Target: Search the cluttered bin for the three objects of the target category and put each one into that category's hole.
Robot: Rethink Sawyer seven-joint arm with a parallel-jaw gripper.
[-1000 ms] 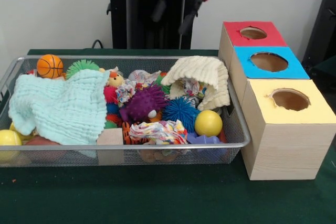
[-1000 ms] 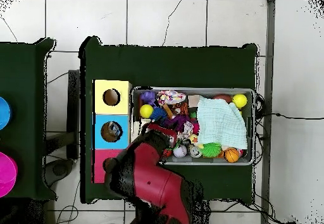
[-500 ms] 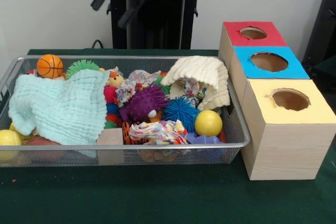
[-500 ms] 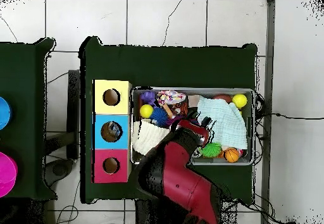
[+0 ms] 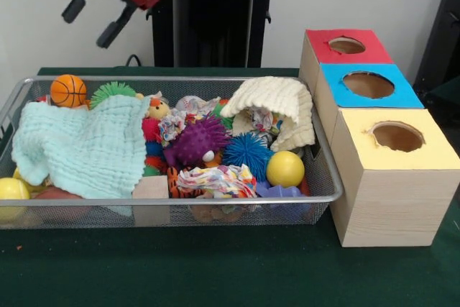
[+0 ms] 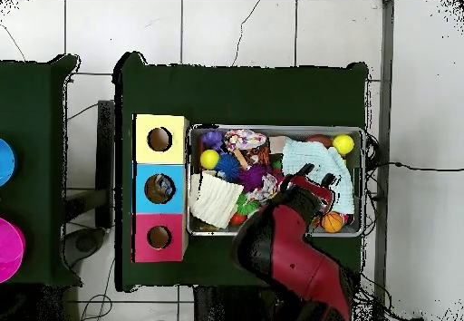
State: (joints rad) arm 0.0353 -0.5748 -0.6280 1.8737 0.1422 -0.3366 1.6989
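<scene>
**Arm swung across bin, nothing held**

Since a second ago the arm [image 6: 290,254] has swept across the bin: in the front view it went from above the cream cloth side to high over the mint cloth side. Nothing in the bin has shifted.

- Desk [image 5: 215,271]: dark green top, carries bin and boxes.
- Wire mesh bin [image 5: 327,177]: full of clutter, sits just beside the boxes.
- Three wooden boxes in a row, each with a round hole on top: yellow box [image 5: 395,177] nearest the camera in the front view, blue box [image 5: 368,85] in the middle, red box [image 5: 346,46] farthest.
- Mint cloth [image 5: 83,149]: draped over the bin's left half in the front view, hiding whatever lies under it.
- Cream cloth [image 5: 277,106]: bunched at the box end of the bin.
- Gripper [image 5: 92,19]: well above the bin, tilted; fingers [image 5: 74,8] spread apart, empty.
- Purple spiky ball [image 5: 198,141], blue spiky ball [image 5: 246,152], green spiky ball [image 5: 111,91]: all in the bin, purple and blue side by side mid-bin, green at the far rim.
- Yellow ball [image 5: 285,168] beside the blue spiky one; second yellow ball [image 5: 11,192] at the opposite end.
- Small basketball [image 5: 68,90]: far corner, beside the green spiky ball.
</scene>
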